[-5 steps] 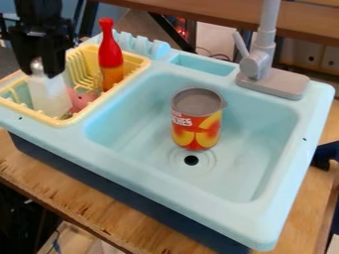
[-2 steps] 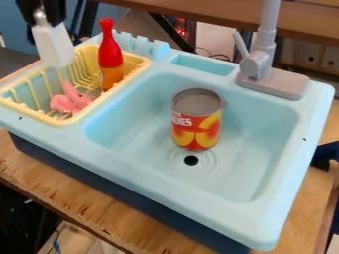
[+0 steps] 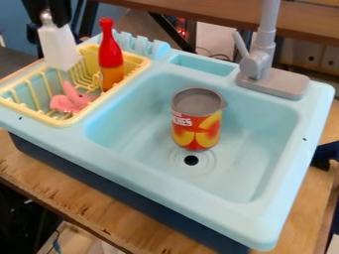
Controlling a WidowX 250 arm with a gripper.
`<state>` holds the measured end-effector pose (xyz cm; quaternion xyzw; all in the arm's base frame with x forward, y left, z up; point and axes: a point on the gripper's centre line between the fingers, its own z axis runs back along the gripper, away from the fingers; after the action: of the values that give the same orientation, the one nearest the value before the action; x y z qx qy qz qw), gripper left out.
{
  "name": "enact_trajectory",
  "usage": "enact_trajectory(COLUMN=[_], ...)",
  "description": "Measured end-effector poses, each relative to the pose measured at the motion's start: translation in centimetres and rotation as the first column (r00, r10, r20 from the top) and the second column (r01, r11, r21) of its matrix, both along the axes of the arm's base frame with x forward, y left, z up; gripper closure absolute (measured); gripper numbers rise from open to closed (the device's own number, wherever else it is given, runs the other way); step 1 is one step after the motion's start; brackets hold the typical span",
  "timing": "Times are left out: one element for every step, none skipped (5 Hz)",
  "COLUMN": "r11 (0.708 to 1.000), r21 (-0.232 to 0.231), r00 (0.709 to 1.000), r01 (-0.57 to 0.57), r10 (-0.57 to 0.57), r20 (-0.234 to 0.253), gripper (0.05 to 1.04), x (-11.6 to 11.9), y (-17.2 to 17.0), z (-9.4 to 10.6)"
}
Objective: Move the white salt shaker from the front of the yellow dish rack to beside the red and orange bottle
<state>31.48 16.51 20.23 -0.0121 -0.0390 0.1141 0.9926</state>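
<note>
Black, the gripper (image 3: 47, 21) is holding a white bottle (image 3: 59, 47) by its narrow top. This bottle is hanging slightly tilted at the far side of the yellow rack (image 3: 78, 120); whether it is touching the rack, I cannot tell. Inside the rack, a pink toy (image 3: 69, 100) is lying, and a red and orange bottle (image 3: 110, 57) is standing upright. Further out, a can (image 3: 197, 124) is standing in the light blue sink (image 3: 159, 181), beside the drain (image 3: 191, 160), and a grey faucet (image 3: 257, 67) is rising behind.
</note>
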Motion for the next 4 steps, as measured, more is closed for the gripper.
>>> enact_trajectory(r11=[1.000,1.000,0.999,0.998], r21=[-0.012,-0.020,-0.018,-0.040], r00=[1.000,0.999,0.999,0.999], r01=[0.021,0.022,0.036,0.050], r10=[-0.021,-0.021,-0.035,-0.050], r20=[0.022,0.032,0.033,-0.001], gripper=[0.573,0.573,0.573,0.573], x=[0.8,1.1,1.9,3.0], y=[-0.1,-0.2,-0.8,-1.7], z=[0.1,0.1,0.1,-1.3])
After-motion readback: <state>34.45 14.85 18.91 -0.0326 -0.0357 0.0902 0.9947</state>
